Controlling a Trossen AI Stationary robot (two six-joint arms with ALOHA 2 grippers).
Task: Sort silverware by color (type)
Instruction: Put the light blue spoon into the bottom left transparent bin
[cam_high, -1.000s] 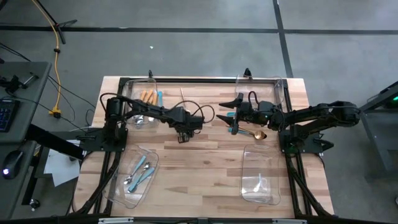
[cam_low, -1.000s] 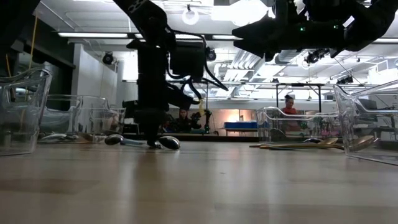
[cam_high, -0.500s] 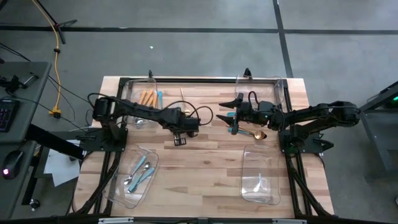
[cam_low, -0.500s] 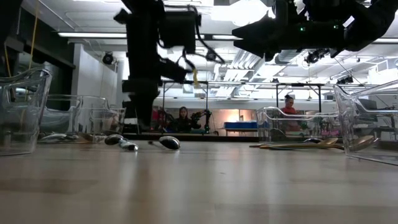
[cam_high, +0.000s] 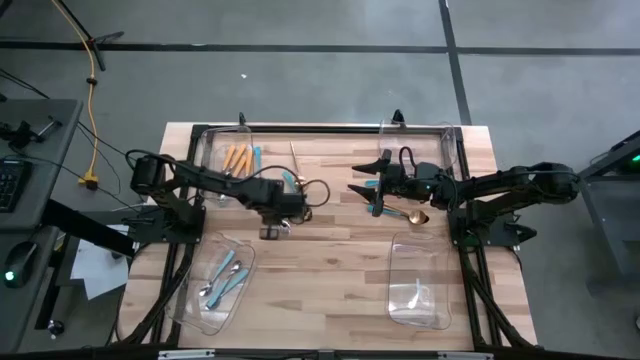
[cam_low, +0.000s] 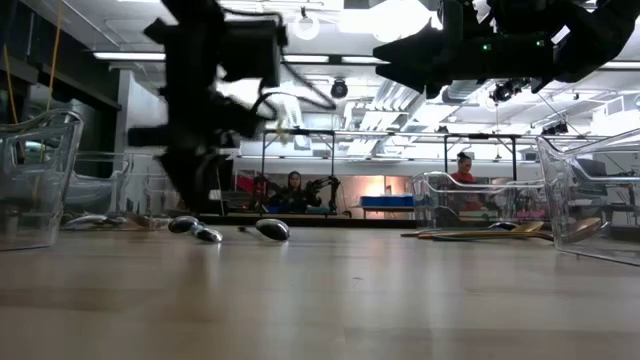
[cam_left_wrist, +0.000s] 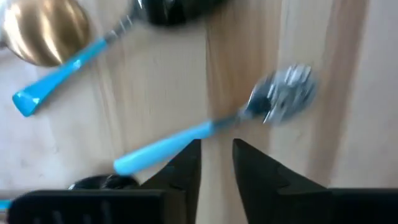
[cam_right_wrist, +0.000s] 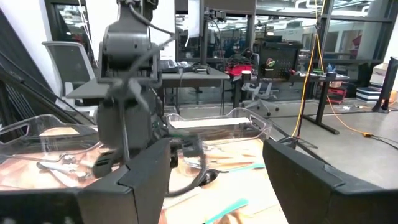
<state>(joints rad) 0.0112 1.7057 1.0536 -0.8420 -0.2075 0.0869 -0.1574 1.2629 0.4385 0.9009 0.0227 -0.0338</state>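
Blue-handled spoon (cam_left_wrist: 211, 127) lies just beyond left fingers (cam_left_wrist: 180, 171), untouched.

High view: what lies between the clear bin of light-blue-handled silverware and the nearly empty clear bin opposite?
Only bare wooden tabletop, seen in the high view.

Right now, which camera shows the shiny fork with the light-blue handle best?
The left wrist view: the light-blue-handled fork is mid-picture, lying on the table just past the left gripper. The high view shows no clear sign of it. The low and right wrist views don't show it clearly.
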